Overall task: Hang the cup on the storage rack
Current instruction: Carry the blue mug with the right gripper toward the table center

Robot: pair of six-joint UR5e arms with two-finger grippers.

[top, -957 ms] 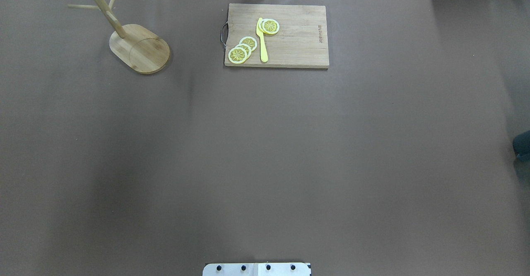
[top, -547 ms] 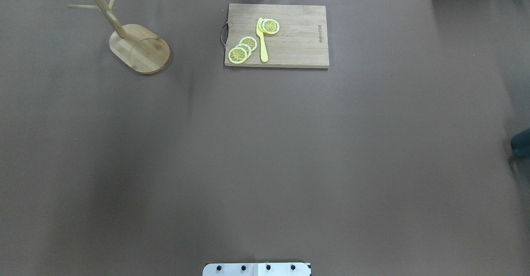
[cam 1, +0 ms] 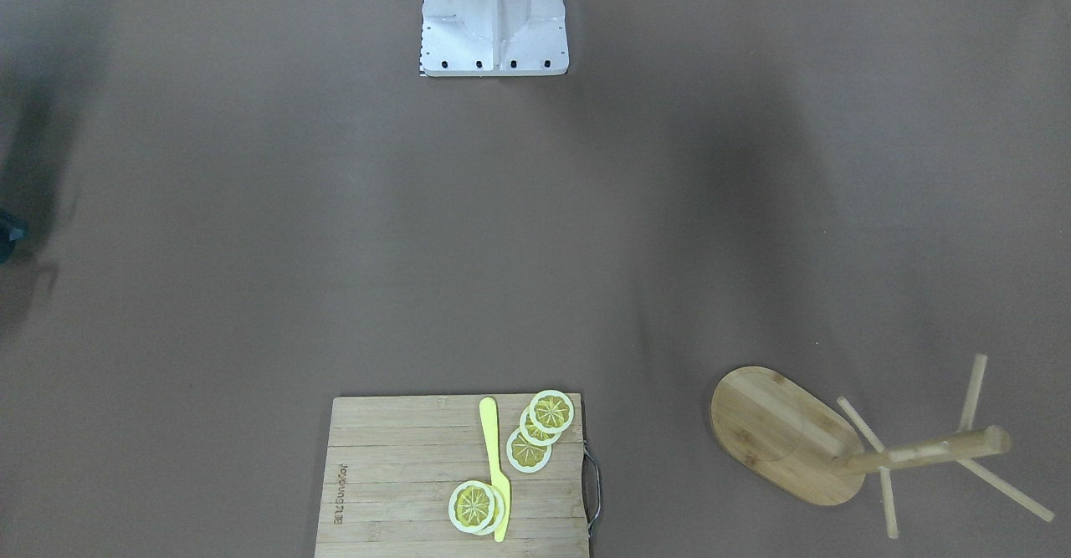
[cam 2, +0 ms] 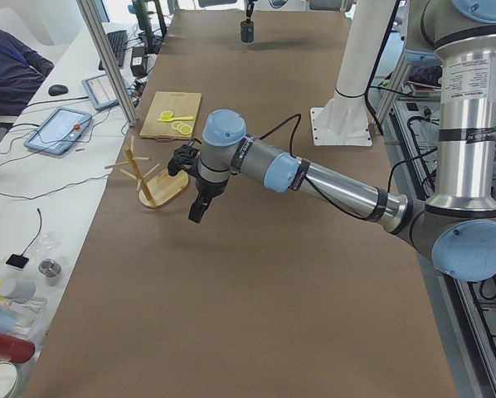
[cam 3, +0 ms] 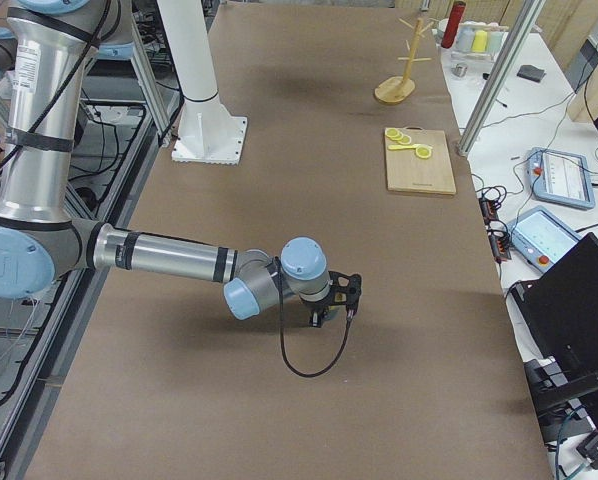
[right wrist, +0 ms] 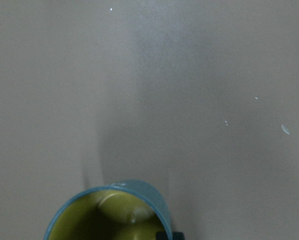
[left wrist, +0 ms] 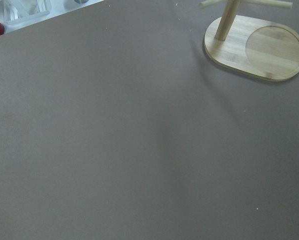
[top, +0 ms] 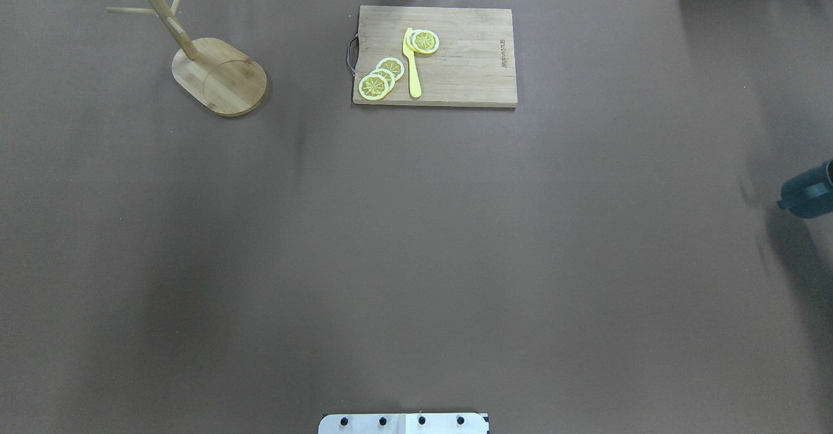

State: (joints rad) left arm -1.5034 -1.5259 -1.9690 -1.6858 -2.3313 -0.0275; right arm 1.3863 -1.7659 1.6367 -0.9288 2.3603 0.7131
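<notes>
The cup (top: 809,192) is at the right-hand end of the table (top: 416,258), half cut off by the edge of the overhead view. Its shadow falls apart from it, so we judge it to be clear of the surface. The right gripper (cam 2: 249,16) is over it. Its wrist camera looks straight down into the yellow-green inside, and only a dark sliver of one finger (right wrist: 168,235) shows against the rim. We read that as the jaws closed on the cup's wall, with only a thin gap left between them. The left gripper (cam 2: 196,214) hangs above the table near the rack (top: 220,77), holding nothing we can see. Whether it is open we cannot tell.

The rack stands at the far left corner, well apart from the cup. The board (top: 468,63), with its knife (top: 412,73) and lemon slices (top: 374,86), lies at the far edge between them.

What worries us is the long carry.
- **Grip:** a pinch on one wall could let the cup swing or slip if the arm moves fast.
- **Handle:** we cannot make out which way it faces, and if it is turned away from a peg the loop will miss.
- **Rack:** the pegs are thin and the rack looks light, so a push from the cup's body could tip or slide it.
- **Board:** a low path could clip the knife or slices.
- **Left arm:** it hangs just where the right must arrive, so the two could meet.
</notes>
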